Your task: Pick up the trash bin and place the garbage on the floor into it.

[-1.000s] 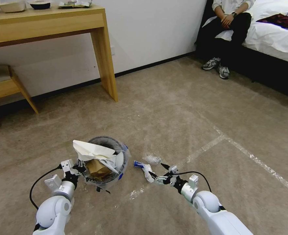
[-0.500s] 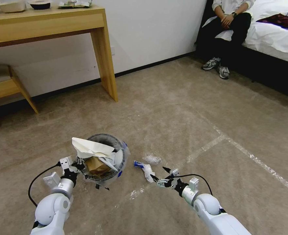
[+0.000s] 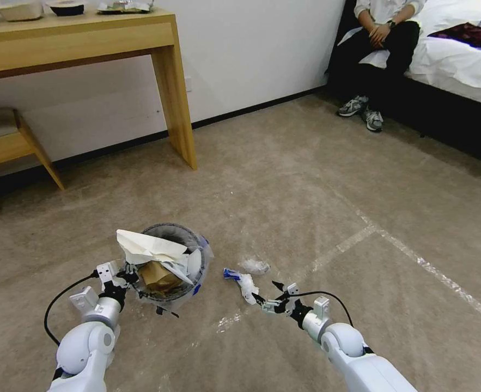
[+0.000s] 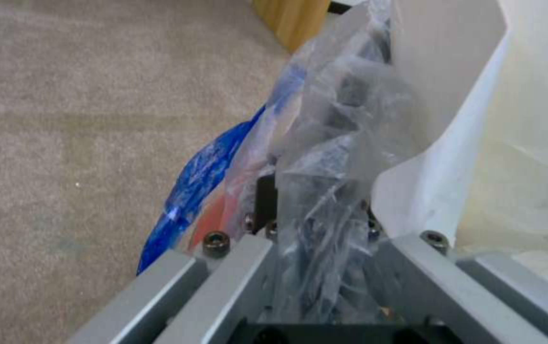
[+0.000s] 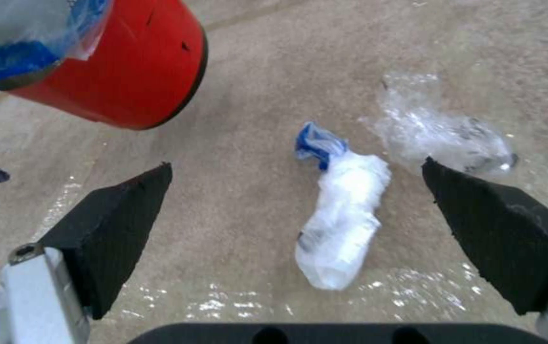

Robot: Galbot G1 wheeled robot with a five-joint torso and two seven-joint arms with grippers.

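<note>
My left gripper [image 3: 127, 274] is shut on the near rim of the trash bin [image 3: 170, 235], pinching the crinkly clear liner [image 4: 344, 143] between its fingers [image 4: 315, 224]. The bin holds a white paper sheet [image 3: 145, 246] and a brown paper bag [image 3: 158, 276]. Its red base [image 5: 121, 62] hangs tilted above the floor [image 3: 305, 190]. My right gripper [image 3: 267, 292] is open, just short of a white wrapper with a blue end [image 3: 244, 283], which lies between the pads [image 5: 118, 224] on the carpet [image 5: 340, 224]. A crumpled clear plastic piece [image 3: 254, 265] lies just beyond [image 5: 439, 134].
A wooden desk [image 3: 177, 103] stands against the wall at the back left, with a low wooden stool [image 3: 11, 147] beside it. A bed [image 3: 458, 65] fills the back right. White tape lines [image 3: 360, 234] cross the carpet to my right.
The bin has shifted slightly to the left in my left gripper. My right gripper has lowered a little toward the white wrapper, still open.
</note>
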